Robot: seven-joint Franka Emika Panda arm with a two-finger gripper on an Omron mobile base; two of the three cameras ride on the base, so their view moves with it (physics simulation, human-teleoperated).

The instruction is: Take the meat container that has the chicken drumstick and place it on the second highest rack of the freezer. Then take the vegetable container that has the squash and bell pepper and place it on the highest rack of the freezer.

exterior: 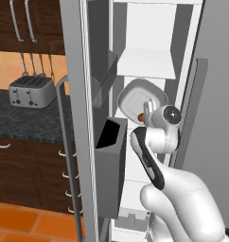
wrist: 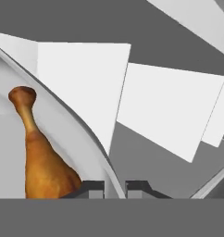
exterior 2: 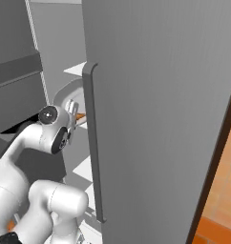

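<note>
Left base view: tray (exterior: pixel 135 97), rigid, shallow, likely light; held tilted inside freezer (exterior: pixel 149 61), below white shelf (exterior: pixel 147 64). Drumstick (exterior: pixel 141 116) loose at low edge, may slide. Gripper (exterior: pixel 147 108) at tray rim.

Right base view: tray (exterior 2: pixel 69 93) beyond wrist, partly hidden by door (exterior 2: pixel 151 95).

Hand view: jaws narrow, pinching thin tray rim (wrist: pixel 93 139); rim best hold. Drumstick (wrist: pixel 42 159) just left of fingertips (wrist: pixel 93 187).

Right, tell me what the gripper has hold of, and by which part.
The gripper is shut on the meat container, the grey tray with the chicken drumstick in it. Its fingers pinch the tray's rim, one each side of the wall.
</note>
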